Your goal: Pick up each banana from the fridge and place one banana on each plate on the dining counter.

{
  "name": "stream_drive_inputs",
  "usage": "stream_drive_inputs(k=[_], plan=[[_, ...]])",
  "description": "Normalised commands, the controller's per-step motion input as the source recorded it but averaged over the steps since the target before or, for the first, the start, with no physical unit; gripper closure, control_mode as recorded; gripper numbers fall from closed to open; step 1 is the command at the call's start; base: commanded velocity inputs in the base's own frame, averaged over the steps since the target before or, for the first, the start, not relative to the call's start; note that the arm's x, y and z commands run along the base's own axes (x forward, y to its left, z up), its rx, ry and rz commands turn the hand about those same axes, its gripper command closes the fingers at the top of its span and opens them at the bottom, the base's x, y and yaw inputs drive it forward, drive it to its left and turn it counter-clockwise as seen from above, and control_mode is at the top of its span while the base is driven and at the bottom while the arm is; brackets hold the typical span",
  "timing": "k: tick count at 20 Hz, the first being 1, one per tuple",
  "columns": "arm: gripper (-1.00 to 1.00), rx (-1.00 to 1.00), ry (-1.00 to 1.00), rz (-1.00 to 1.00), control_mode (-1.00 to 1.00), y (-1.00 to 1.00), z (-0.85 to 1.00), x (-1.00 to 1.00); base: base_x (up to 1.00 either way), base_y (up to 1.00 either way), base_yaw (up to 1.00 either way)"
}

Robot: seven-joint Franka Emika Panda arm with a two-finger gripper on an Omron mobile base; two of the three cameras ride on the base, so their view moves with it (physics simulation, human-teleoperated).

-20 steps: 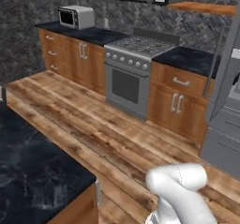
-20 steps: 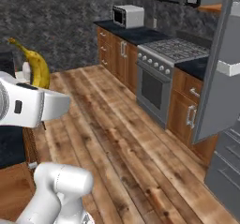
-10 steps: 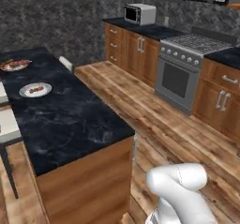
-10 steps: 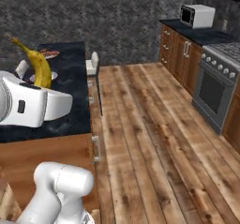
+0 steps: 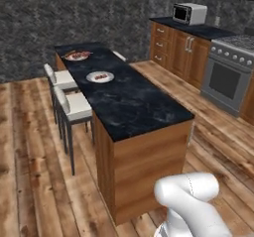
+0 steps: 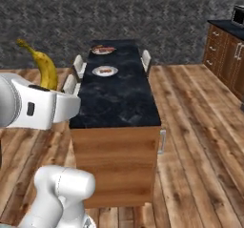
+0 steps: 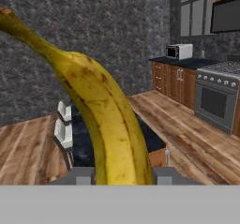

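The gripper [image 7: 123, 178] is clamped on a banana [image 7: 101, 106], which stands up between the jaws with its stem end curving away at the top of the hand view. In the right base view the same banana [image 6: 44, 67] rises above the white forearm at the left, its dark tip pointing up and to the left.

Ahead lies the dining counter [image 5: 130, 102], a long black marble-look slab on a brown wooden base, seen end-on from both base cameras. Two plates sit along its far half — the nearer plate [image 5: 99, 76] is white with some reddish-brown food on it, and the farther plate [image 5: 77, 55], near the far end, also carries something dark red. From the right base camera they show as the nearer plate [image 6: 105, 70] and the farther plate [image 6: 103, 49].

White-seated stools [image 5: 74, 108] stand along the counter's left side. An oven range [image 5: 225, 77] and a microwave [image 5: 189, 13] stand against the right-hand wall.
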Motion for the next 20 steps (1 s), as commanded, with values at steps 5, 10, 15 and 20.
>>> stream_drive_inputs(k=[5,10,15,20], plan=[[1.00,0.00,0.00,0.00,1.00,0.00,0.00,0.00,-0.09,1.00,0.00],[1.00,0.00,0.00,0.00,1.00,0.00,0.00,0.00,0.02,1.00,-0.07],[1.00,0.00,0.00,0.00,1.00,0.00,0.00,0.00,0.29,1.00,-0.13],[1.00,0.00,0.00,0.00,1.00,0.00,0.00,0.00,0.55,1.00,-0.19]])
